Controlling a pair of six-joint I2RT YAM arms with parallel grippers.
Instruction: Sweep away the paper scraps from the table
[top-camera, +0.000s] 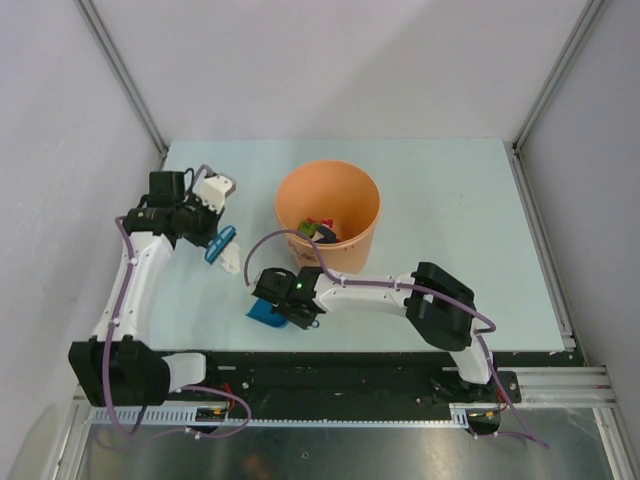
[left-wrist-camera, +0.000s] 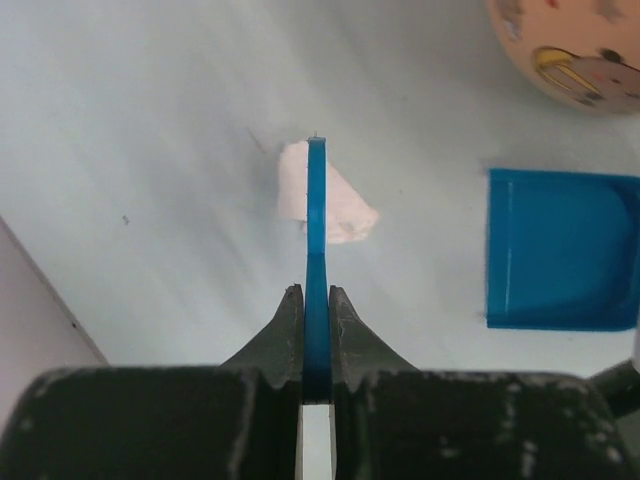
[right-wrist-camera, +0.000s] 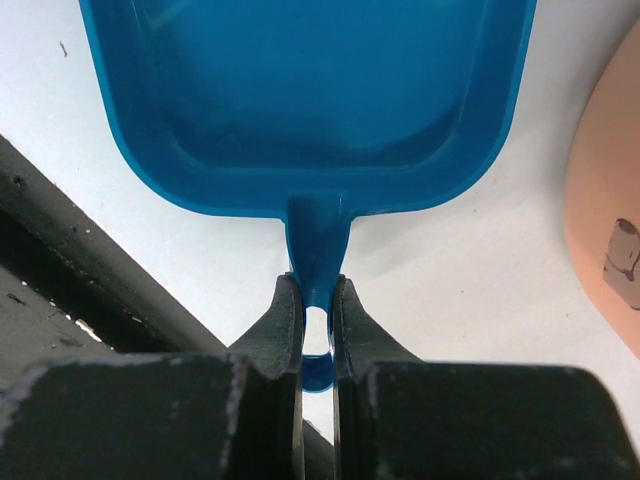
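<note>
Red, green and dark bits lie inside an orange bucket (top-camera: 352, 258) on the mint-green table (top-camera: 450, 220). I see a white scrap on the table surface, left of the bucket. My left gripper (top-camera: 216, 243) is shut on the thin handle of a blue brush (left-wrist-camera: 317, 230), which is held well above the table, left of the bucket. My right gripper (top-camera: 281, 305) is shut on the handle of a blue dustpan (right-wrist-camera: 310, 100), which lies flat near the table's front edge. The dustpan also shows in the left wrist view (left-wrist-camera: 560, 250).
The bucket stands mid-table and shows at the edge of both wrist views (left-wrist-camera: 570, 50) (right-wrist-camera: 610, 230). The black front rail (right-wrist-camera: 60, 270) runs just beside the dustpan. Grey walls and metal rails (top-camera: 540, 230) border the table.
</note>
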